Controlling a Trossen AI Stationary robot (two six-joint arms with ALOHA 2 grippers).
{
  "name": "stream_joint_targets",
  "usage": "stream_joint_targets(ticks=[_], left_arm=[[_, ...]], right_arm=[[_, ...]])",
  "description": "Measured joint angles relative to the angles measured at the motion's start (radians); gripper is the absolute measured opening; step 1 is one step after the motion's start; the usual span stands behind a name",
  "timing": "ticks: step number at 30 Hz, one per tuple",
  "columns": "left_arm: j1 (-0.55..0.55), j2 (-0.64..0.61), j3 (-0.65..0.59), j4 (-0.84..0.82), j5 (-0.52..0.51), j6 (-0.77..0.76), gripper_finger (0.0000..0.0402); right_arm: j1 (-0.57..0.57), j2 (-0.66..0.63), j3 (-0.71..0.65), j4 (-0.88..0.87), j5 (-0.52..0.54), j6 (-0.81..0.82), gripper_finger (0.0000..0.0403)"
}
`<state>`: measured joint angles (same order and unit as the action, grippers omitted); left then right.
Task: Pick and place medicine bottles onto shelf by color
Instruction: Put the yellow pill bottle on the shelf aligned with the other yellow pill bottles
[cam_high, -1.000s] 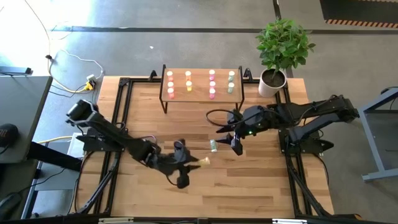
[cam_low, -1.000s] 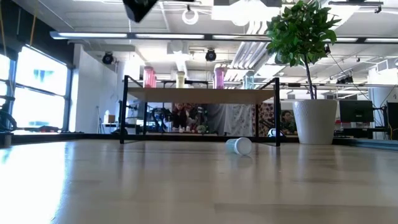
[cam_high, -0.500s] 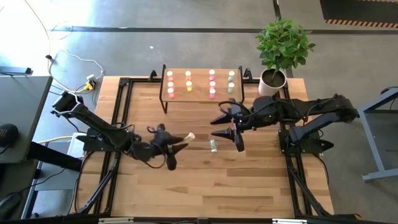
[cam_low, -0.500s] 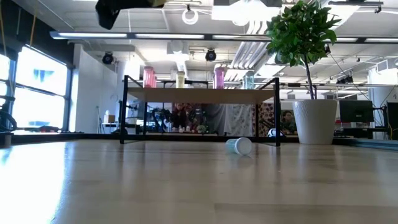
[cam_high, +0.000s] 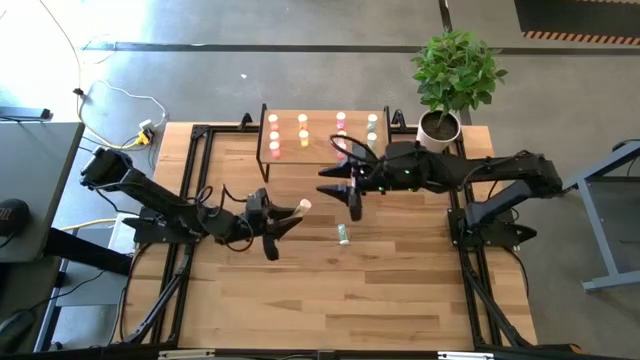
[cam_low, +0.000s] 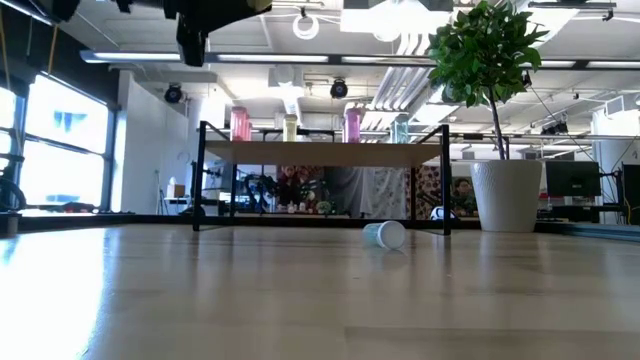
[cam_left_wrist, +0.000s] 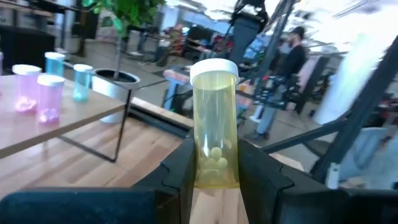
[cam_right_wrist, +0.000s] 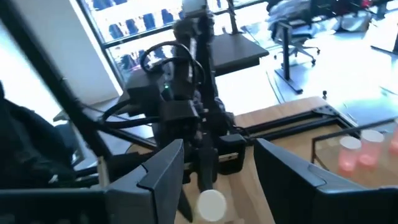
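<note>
My left gripper (cam_high: 283, 218) is at the table's middle left, shut on a yellow bottle (cam_high: 297, 209) with a white cap; the left wrist view shows the bottle (cam_left_wrist: 215, 143) between my fingers. My right gripper (cam_high: 339, 189) is open and empty, just in front of the shelf (cam_high: 322, 152). The shelf stands on thin black legs at the far middle and carries columns of red-orange (cam_high: 275, 136), yellow (cam_high: 303, 131), pink (cam_high: 341, 134) and pale green (cam_high: 371, 131) bottles. A pale green bottle (cam_high: 343, 235) lies on its side on the tabletop, also in the low view (cam_low: 385, 234). My left gripper pinches the yellow bottle's lower body (cam_left_wrist: 214, 177) between its two fingers (cam_left_wrist: 180, 171). The capped end (cam_left_wrist: 213, 67) sticks out beyond the fingertips. The fingers come roughly level from the table's left, along the bottle. The bottle is lifted clear of the table.
A white pot with a green plant (cam_high: 438, 130) stands at the far right corner beside the shelf. Black frame rails (cam_high: 196, 180) run along the table's left and right sides. Bare wood lies in the near half of the table (cam_high: 330, 300).
My left gripper has carried the yellow bottle toward the table's far edge and somewhat left, keeping its hold. My right gripper has moved toward the far edge and left, away from the lying pale green bottle and closer to the shelf, staying open.
</note>
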<state>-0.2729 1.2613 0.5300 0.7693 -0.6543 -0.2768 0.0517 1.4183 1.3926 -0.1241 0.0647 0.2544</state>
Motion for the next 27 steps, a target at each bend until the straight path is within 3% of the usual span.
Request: stream_joint_targets(ticks=[11, 17, 21, 27], left_arm=[[0.257, -0.007, -0.106, 0.239, 0.411, -0.053, 0.009], [0.399, -0.007, -0.109, 0.292, 0.61, -0.117, 0.009], [0.471, -0.007, -0.109, 0.324, 0.689, -0.183, 0.009], [0.534, -0.007, -0.109, 0.345, 0.737, -0.257, 0.009]], right_arm=[[-0.142, 0.065, -0.001, 0.06, -0.103, 0.111, 0.0187], [-0.208, 0.1, -0.001, 0.128, -0.222, 0.219, 0.0187], [-0.231, 0.117, -0.001, 0.139, -0.24, 0.316, 0.0187], [-0.235, 0.134, -0.001, 0.146, -0.238, 0.264, 0.0187]])
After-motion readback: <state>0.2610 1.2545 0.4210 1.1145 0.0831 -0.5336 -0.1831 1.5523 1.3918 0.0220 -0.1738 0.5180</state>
